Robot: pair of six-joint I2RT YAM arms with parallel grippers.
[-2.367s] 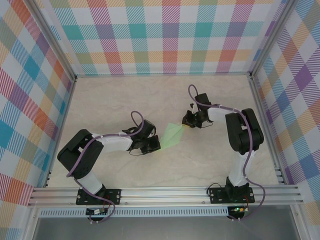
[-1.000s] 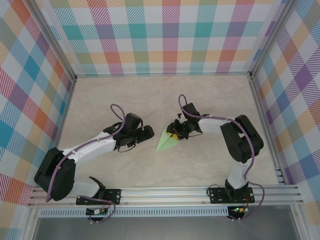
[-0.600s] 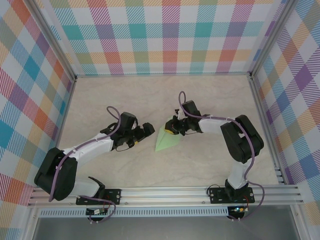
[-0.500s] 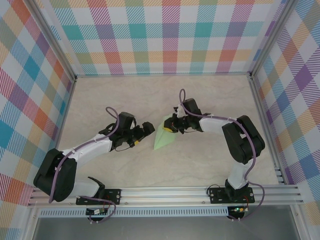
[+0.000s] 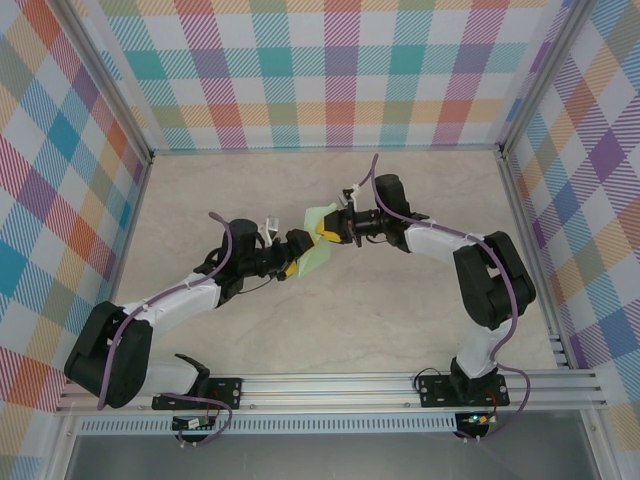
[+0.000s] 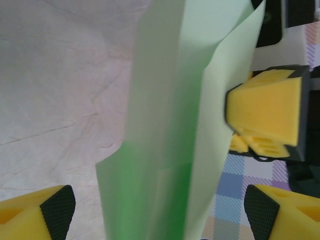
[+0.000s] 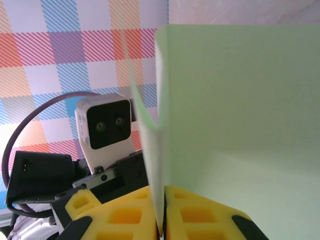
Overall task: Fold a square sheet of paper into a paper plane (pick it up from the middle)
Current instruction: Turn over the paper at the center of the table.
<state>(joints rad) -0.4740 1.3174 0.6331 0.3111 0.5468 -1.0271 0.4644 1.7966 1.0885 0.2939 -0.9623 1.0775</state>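
The right claw (image 5: 326, 233) is pinched tight on an edge of the folded green paper (image 5: 318, 256), holding it upright over the counter (image 5: 400, 310) about mid-scene. The left claw (image 5: 291, 263), just left and nearer, gapes wide, its yellow fingers (image 6: 20, 215) either side of the paper's lower part.

A pale marbled tabletop (image 5: 420, 320) is enclosed on three sides by multicoloured plaid walls (image 5: 330, 70). An aluminium rail (image 5: 330, 385) is mounted along its near edge.
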